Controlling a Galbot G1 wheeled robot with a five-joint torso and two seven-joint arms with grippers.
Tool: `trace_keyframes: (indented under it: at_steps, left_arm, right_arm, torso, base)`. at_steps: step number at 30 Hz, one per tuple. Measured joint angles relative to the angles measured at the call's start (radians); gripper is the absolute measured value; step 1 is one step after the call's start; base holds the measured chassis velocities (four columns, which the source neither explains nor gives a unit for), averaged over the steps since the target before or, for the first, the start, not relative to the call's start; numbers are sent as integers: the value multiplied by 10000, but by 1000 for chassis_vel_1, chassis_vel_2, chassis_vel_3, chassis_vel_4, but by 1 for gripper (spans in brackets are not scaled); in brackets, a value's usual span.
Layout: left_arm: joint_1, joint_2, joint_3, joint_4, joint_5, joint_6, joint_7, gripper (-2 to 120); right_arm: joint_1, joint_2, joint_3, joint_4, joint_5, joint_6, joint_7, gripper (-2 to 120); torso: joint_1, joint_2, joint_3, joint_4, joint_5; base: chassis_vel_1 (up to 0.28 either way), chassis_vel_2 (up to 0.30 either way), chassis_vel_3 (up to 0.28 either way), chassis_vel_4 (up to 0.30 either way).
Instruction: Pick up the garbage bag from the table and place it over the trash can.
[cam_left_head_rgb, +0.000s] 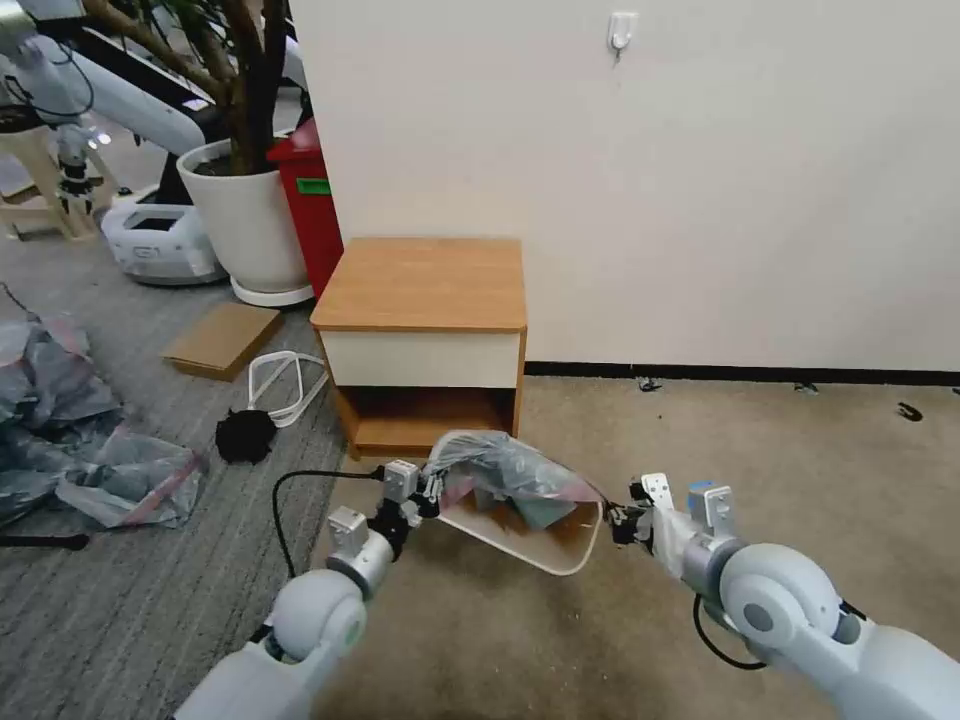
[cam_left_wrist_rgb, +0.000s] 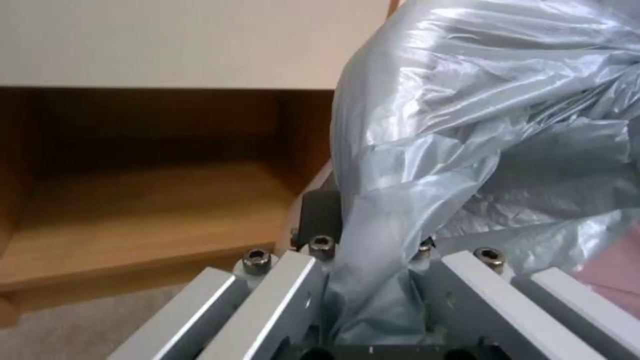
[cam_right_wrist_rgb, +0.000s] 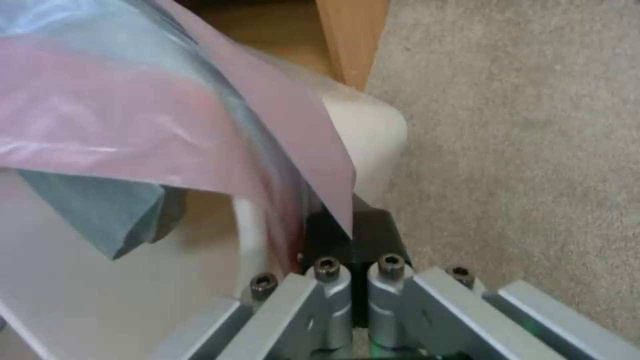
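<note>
- Done: the thin, crinkly grey translucent plastic garbage bag with a pink-red rim band (cam_left_head_rgb: 505, 472) is off the small wooden counter with a light-brown top and cream drawer front (cam_left_head_rgb: 425, 285), whose top is bare, and now hangs over the small cream plastic trash can with rounded corners (cam_left_head_rgb: 545, 548), which stands on the carpet just in front of the counter.
- The left claw (cam_left_head_rgb: 428, 490) is clamped on a bunched fold of the bag; the left wrist view shows plastic pinched between its fingers (cam_left_wrist_rgb: 320, 215).
- The right claw (cam_left_head_rgb: 618, 522) is closed on the pink band at the can's right rim, the film drawn taut to it.
- The 2 claws hold the bag stretched across the opening, part of it dipping inside.
- Left, as I judge it: the rim band is not yet folded down around the can's rim on either side, and both claws must let go.
</note>
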Motion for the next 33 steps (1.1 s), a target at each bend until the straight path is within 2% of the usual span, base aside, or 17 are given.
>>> trace_keyframes:
  at_steps: [7,16,18,22,30,31,32,33]
  left_arm:
    - [-41,-37,45,-148,-390,386,-458,3]
    - [-121,-95,35,-517,-1416,1039,-1156,3]
    - [-163,-117,13,-687,-1999,1373,-1497,3]
    - [-218,-151,-38,-753,-2288,1573,-1693,3]
    - [-289,-256,-42,-752,-2473,1567,-1802,3]
    - [-299,-269,-47,-728,-2436,1526,-1805,3]
    - [-299,-269,-47,-728,-2436,1526,-1805,3]
    - [-297,-269,-47,-697,-2344,1507,-1796,3]
  right_arm:
    - [-106,-56,137,-111,-330,252,-53,0]
    - [-67,-107,-39,-778,-1753,1036,-683,0]
    - [-71,-126,-104,-1069,-2492,1568,-974,0]
    - [-69,-162,-145,-1305,-2987,1961,-1180,0]
    - [-75,-230,-170,-1263,-2777,1703,-1183,0]
    - [-120,-278,-179,-1218,-2696,1661,-1038,7]
    - [-120,-278,-179,-1218,-2696,1661,-1038,7]
    - [-119,-277,-178,-1196,-2689,1661,-933,14]
  torso:
    - [0,0,0,0,-1]
    - [-1,0,0,0,0]
    - [-1,0,-1,0,0]
    - [0,0,0,-1,1]
    - [0,0,0,0,0]
    - [0,0,-1,-2,0]
    - [0,0,-1,-2,0]
    - [0,0,0,0,0]
  base:
    - [0,0,0,0]
    - [0,0,0,0]
    - [0,0,0,0]
    - [0,0,0,0]
    - [0,0,0,0]
    - [0,0,0,0]
    - [0,0,0,0]
    - [0,0,0,0]
